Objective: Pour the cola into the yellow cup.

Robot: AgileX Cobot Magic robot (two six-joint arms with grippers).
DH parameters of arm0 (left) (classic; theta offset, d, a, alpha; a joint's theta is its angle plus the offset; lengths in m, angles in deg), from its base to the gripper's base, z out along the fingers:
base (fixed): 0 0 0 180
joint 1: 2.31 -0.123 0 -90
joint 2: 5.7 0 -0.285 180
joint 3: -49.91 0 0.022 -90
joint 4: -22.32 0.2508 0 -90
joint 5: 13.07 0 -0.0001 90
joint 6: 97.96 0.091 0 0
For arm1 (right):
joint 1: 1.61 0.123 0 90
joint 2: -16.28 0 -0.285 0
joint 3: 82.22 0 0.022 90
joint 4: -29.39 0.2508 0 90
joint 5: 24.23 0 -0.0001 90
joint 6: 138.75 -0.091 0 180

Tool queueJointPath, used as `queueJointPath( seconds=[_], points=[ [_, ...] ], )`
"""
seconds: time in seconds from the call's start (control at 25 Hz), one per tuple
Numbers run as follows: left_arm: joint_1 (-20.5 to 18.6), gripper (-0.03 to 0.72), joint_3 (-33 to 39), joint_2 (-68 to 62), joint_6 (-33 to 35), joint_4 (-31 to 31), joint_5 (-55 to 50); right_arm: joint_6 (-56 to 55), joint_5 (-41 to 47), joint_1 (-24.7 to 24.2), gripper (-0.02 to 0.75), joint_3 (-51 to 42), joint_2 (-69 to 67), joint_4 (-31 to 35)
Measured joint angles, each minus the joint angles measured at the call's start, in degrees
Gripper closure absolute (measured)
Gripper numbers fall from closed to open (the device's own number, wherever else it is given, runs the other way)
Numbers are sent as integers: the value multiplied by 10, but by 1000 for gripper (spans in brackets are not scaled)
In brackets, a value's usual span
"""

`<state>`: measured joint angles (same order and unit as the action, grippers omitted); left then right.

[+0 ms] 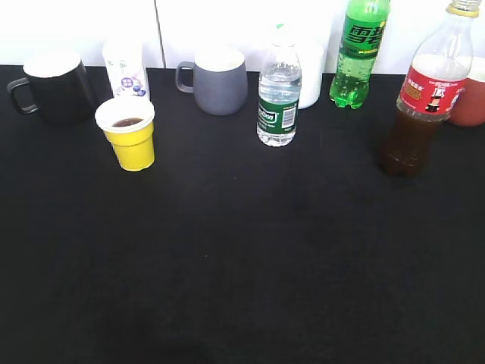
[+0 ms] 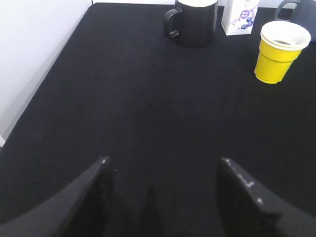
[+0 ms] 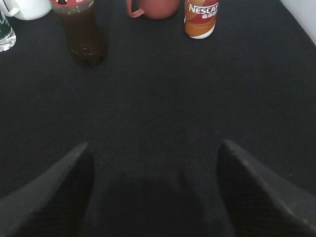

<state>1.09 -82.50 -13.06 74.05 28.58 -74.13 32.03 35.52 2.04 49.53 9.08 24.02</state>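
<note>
The left gripper (image 2: pixel 165 190) hangs over bare black table (image 2: pixel 123 108) with its two fingers spread wide and nothing between them. The right gripper (image 3: pixel 153 182) is the same, wide apart and holding nothing. Neither gripper shows in the exterior view. Only the left wrist view shows the table's left edge and the pale wall beside it. Ahead of the left gripper stands the yellow cup (image 2: pixel 279 52), with a bit of dark drink in it, near a black mug (image 2: pixel 195 22) and a small white carton (image 2: pixel 239 16) with blue fruit drawn on it. Ahead of the right gripper, to its left, stands the cola (image 3: pixel 81 34), upright on the table. Only the right wrist view shows a can (image 3: pixel 201 19) that reads "NESCA", next to a red mug (image 3: pixel 154 8). The exterior view shows the cola (image 1: pixel 424 98) far right, with a red label and its cap on, well apart from the cup (image 1: pixel 129 135) on the left. Between them stand a grey mug (image 1: pixel 220 80), a water bottle (image 1: pixel 279 97) with a green label, and a green bottle (image 1: pixel 358 53) with large Chinese writing.
</note>
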Motion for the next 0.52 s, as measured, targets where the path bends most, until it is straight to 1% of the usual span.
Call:
queueJointPath(
  seconds=[0.52],
  points=[
    [0, 210, 0, 0, 0, 0, 0, 0, 0, 0, 153, 0, 0, 0]
  ],
)
